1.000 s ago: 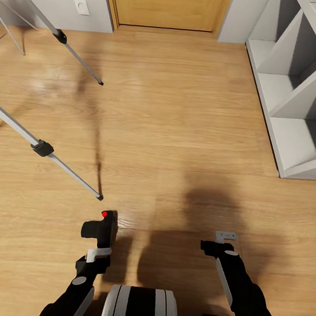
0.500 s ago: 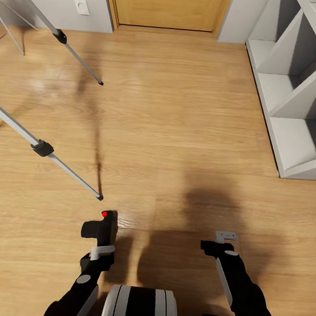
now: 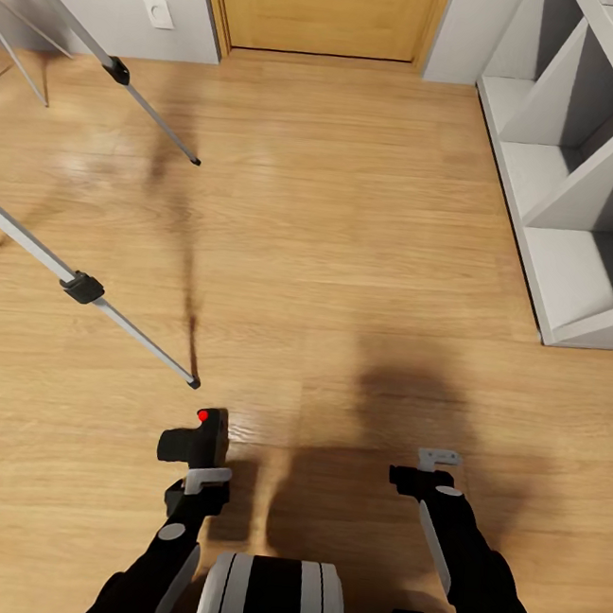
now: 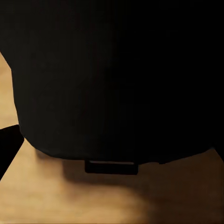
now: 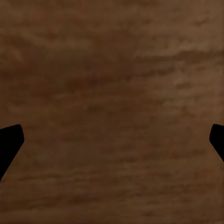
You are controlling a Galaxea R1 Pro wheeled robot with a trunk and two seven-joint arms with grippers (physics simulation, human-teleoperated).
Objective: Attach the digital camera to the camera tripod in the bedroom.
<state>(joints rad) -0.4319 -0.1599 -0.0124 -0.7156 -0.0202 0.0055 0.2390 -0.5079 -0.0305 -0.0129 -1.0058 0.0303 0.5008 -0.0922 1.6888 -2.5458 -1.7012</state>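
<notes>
The digital camera (image 3: 192,440), matte black with a red dot on top, rests low over the wood floor just in front of my left arm. My left gripper (image 3: 200,466) is right behind it. In the left wrist view the camera body (image 4: 112,79) looms black and very close, and one dark fingertip (image 4: 6,149) sits far out at the edge, so the jaws stand open. My right gripper (image 3: 428,471) hangs open over bare floor (image 5: 112,112), holding nothing. Two silver legs of the camera tripod (image 3: 128,326) reach in from the left, the nearer foot (image 3: 194,383) just beyond the camera.
An oak door (image 3: 326,9) stands straight ahead in the light grey wall. White cube shelves (image 3: 568,184) line the right side. The tripod's farther leg (image 3: 153,110) ends at a foot (image 3: 196,161) on the floor. Open plank floor lies between the tripod and the shelves.
My left arm has slid forward and a little right, bringing its gripper closer to the camera. The camera, the tripod and my right arm have stayed put.
</notes>
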